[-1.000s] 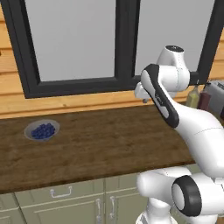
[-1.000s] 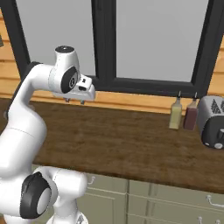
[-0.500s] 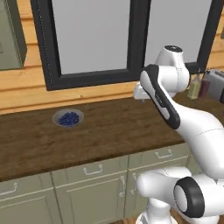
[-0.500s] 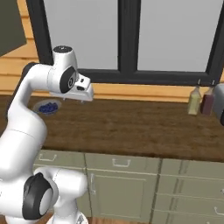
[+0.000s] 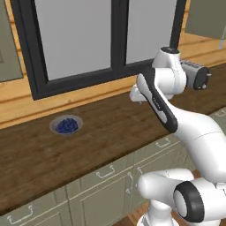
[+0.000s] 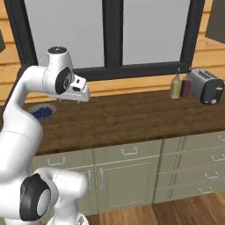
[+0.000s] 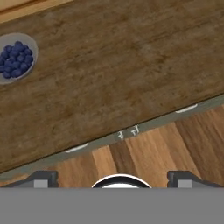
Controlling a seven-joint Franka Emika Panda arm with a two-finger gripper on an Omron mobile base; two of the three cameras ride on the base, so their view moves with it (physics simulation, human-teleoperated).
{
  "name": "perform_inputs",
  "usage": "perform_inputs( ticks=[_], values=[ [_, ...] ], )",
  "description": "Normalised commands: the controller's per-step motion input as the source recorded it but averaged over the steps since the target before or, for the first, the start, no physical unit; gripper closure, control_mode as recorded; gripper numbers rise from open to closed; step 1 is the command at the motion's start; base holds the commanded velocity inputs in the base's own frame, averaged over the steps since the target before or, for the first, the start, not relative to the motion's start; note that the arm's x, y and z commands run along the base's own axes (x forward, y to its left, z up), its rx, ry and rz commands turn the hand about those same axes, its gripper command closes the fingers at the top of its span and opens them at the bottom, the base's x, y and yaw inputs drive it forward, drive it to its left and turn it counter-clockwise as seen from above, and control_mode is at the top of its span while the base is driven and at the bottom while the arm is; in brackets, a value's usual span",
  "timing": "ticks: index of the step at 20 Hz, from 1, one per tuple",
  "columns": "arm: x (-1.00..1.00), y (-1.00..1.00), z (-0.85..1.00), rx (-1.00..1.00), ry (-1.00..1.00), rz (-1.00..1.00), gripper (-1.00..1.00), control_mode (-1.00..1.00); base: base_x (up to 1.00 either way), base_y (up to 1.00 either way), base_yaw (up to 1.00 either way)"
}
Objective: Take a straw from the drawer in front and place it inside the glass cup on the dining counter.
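So here's where we're at: our pincer hangs in the air over the dark wood bench, pointing down, with nothing in it. From the hand camera the two finger tips sit way out at either side of the bottom edge, so the jaws are spread wide apart with nothing between them.

Under the bench top we see a row of sage-green fronts. The drawer with its small bar handle sits right under the edge, shut, its long side running left-right along the bench. Lower down are doors with upright handles, and a stack of more drawers off to the right. In the hand view those same handles show as little pale marks along the bench's near edge, with wooden floor beyond.

On the bench, far left, there's a small bowl of blueberries. Over on the right end we've got two bottles just beside a toaster, all back near the wall. A big dark-framed window runs behind it all.
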Motion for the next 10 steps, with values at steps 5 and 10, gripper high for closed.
perform_inputs(
  ticks=[5,10],
  values=[
    [0.00,0.00,0.00,0.00,0.00,0.00,-1.00,1.00,0.08,0.55,-0.46],
    [0.00,0.00,0.00,0.00,0.00,0.00,-1.00,1.00,0.18,0.64,-0.44]
  ],
)
